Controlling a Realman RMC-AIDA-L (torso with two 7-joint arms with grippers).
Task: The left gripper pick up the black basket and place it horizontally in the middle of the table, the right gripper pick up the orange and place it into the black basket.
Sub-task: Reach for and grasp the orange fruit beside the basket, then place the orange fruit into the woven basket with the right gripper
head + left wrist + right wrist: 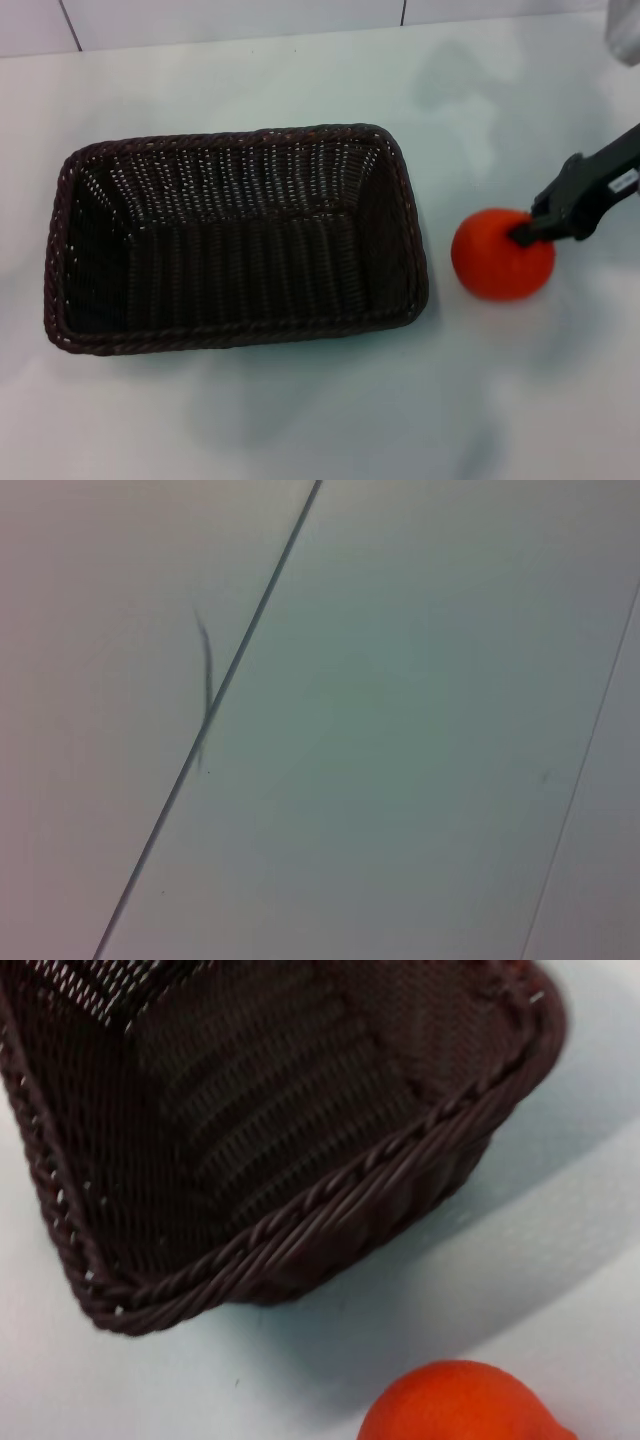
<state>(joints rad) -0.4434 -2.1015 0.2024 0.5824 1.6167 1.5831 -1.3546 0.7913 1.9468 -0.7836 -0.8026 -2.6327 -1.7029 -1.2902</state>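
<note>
The black basket lies lengthwise across the middle of the table, empty and open side up. The orange hangs just off the table just to the right of the basket, a small gap apart. My right gripper reaches in from the right and holds the orange's upper right side. The right wrist view shows a corner of the basket and the top of the orange beside it. The left gripper is out of view; its wrist view shows only a pale tiled surface.
A tiled wall runs along the table's far edge. Part of my right arm shows at the far right corner. Bare table lies in front of the basket and the orange.
</note>
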